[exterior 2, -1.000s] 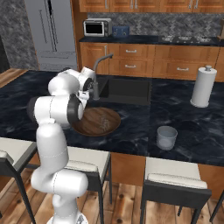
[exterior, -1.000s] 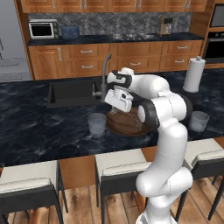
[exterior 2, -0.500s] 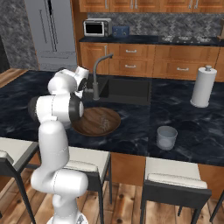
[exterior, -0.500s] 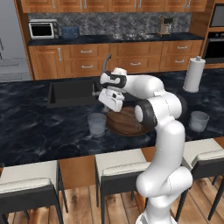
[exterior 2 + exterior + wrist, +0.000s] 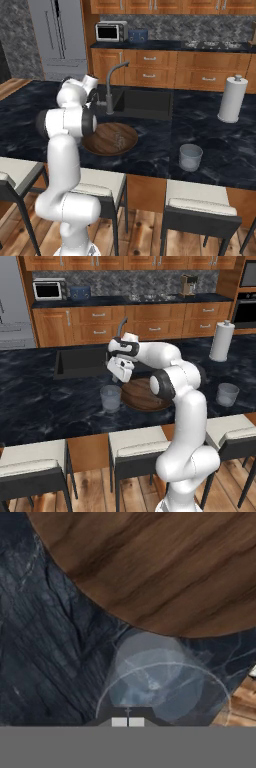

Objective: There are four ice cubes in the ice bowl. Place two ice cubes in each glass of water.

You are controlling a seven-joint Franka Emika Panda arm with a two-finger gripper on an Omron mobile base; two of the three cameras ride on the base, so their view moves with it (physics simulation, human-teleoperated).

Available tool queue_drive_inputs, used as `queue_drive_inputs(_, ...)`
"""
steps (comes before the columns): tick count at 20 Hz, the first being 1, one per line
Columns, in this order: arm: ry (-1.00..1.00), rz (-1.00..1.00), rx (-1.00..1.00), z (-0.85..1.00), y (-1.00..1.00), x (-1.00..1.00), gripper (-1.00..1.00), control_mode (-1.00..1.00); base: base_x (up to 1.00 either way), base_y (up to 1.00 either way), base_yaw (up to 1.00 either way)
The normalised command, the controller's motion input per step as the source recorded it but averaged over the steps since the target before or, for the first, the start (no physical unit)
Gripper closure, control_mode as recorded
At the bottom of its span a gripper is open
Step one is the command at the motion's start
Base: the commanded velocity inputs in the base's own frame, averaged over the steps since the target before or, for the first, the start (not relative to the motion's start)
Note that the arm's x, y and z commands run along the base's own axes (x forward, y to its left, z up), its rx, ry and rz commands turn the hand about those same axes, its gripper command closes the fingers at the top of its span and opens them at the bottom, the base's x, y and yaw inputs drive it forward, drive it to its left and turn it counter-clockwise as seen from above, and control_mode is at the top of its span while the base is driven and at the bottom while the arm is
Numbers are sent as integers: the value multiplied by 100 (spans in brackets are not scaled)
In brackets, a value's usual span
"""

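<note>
The ice cubes (image 5: 118,140) show as faint glassy specks in the bowl (image 5: 102,141); their count is unclear, and whether either glass holds any cannot be told, so most of the task looks left. The gripper (image 5: 120,376) is clenched above the left glass (image 5: 111,397); whether it pinches a cube is not visible. The bowl is wide, shallow, grained brown wood, just right of that glass. The right glass (image 5: 227,394) stands well apart on the dark marbled tabletop (image 5: 40,406). Both are clear, pale cylinders.
</note>
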Motion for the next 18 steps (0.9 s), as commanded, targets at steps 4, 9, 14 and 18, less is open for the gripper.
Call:
queue_drive_inputs(4, 0, -3, 0, -14, 26, 22, 100, -100, 0, 0, 0)
queue_drive_inputs(9, 1, -1, 1, -19, 14, 12, 100, -100, 0, 0, 0)
queue_drive_inputs(14, 1, 0, 2, 10, -13, -3, 100, -100, 0, 0, 0)
queue_drive_inputs(18, 1, 0, 1, 36, -76, -42, 100, -100, 0, 0, 0)
